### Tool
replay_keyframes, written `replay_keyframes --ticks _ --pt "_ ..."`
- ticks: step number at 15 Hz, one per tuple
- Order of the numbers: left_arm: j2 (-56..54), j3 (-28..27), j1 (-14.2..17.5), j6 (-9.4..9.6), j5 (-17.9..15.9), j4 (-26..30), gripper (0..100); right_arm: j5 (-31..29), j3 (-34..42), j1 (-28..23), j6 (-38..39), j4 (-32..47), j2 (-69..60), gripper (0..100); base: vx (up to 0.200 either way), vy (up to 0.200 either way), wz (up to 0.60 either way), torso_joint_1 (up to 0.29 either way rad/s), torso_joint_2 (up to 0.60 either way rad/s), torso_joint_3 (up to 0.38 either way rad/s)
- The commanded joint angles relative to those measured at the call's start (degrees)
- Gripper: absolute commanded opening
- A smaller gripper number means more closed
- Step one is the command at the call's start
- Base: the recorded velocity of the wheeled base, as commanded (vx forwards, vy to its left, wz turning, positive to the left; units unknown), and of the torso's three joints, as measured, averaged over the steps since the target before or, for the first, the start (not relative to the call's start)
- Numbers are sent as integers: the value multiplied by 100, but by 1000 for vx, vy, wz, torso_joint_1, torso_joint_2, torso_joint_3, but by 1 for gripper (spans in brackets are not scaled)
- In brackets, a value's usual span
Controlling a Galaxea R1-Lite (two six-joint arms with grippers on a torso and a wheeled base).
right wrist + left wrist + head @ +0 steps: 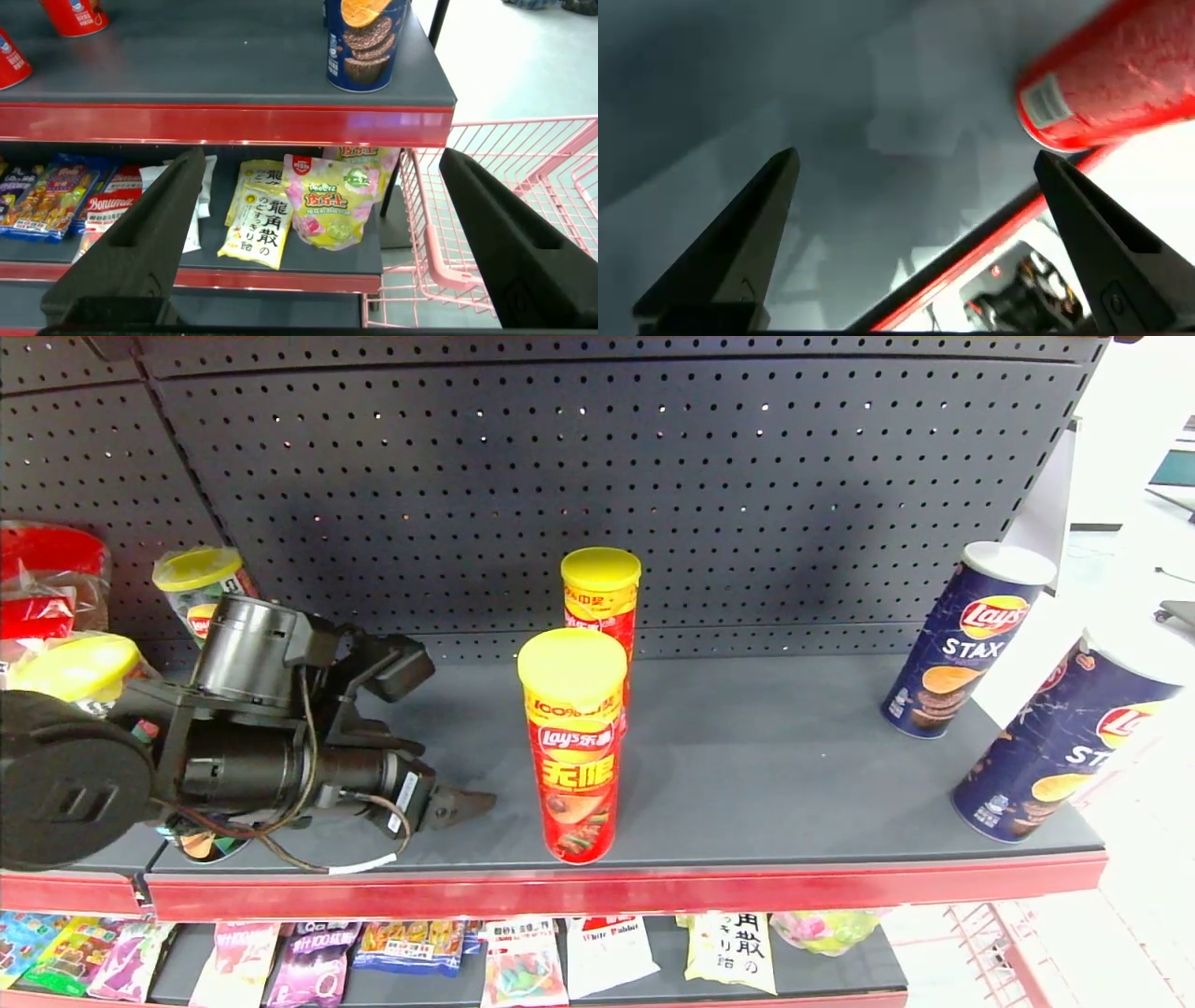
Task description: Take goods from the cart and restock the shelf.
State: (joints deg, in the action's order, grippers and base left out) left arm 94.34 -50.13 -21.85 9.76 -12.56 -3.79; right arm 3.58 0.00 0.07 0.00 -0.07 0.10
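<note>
Goods are seen standing upright on the grey shelf. The left pincer is held low over the front part of that shelf. In the left wrist view the left pincer is shown spread wide, with nothing caught between its fingers. Just to the right of its tips, near but apart, a red chip can with a yellow lid is set close to the red front edge. A second red can is placed directly behind the first, farther from the pincer. Well to the right, a blue can and another blue can are found at the shelf's end. The right pincer is likewise spread and empty, held out in front of that end. Beyond it, snack bags are laid on the lower shelf, and the pink cart is seen close by
</note>
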Motion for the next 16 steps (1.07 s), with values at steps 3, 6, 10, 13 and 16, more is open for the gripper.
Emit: replay_keyframes --ticks 3,6,10,13,16 --pt "497 -208 -57 307 -1 10 100 2 0 1 0 -1 -1 100 0 0 0 0 0 0" --pt "638 -357 -127 368 8 10 100 2 0 1 0 -1 -1 100 0 0 0 0 0 0" --pt "743 -384 -250 544 -10 19 100 2 0 1 0 -1 -1 100 0 0 0 0 0 0" --pt "937 -595 -355 544 25 19 100 2 0 1 0 -1 -1 100 0 0 0 0 0 0" --pt "998 -674 -426 544 34 28 100 2 0 1 0 -1 -1 100 0 0 0 0 0 0"
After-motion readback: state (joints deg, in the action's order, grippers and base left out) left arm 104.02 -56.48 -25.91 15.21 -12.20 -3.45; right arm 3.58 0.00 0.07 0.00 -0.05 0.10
